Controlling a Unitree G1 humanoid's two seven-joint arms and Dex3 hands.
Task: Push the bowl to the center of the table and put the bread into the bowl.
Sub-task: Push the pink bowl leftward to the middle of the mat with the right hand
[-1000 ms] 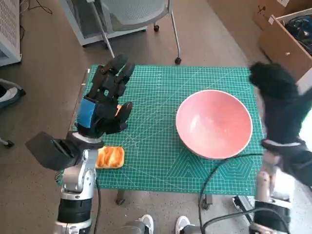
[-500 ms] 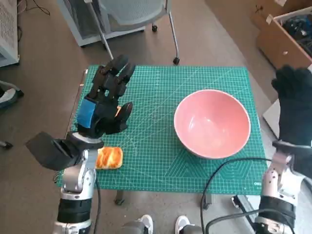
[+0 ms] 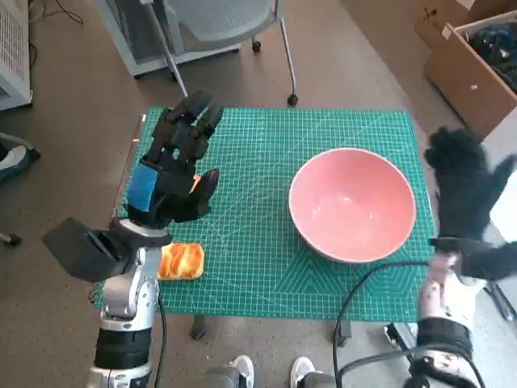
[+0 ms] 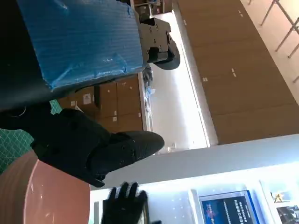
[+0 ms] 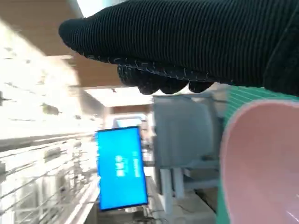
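A pink bowl (image 3: 352,204) stands empty on the right half of the green cutting mat (image 3: 258,162); its rim also shows in the left wrist view (image 4: 42,196) and the right wrist view (image 5: 261,158). A slice of orange-brown bread (image 3: 182,262) lies at the mat's near left corner. My left hand (image 3: 176,162) hovers over the mat's left side, beyond the bread, fingers spread and holding nothing. My gloved right hand (image 3: 464,194) is raised just right of the bowl, past the table's right edge, fingers apart, not touching the bowl.
An office chair (image 3: 218,24) stands beyond the table's far edge. A cardboard box (image 3: 472,56) sits on the floor at the far right. A black cable (image 3: 363,291) loops over the mat's near right corner. Feet (image 3: 271,373) show below the near edge.
My right hand swung out to the right, away from the table, then came back in and lower, close to the bowl's right side. The bowl, bread and left hand stayed put.
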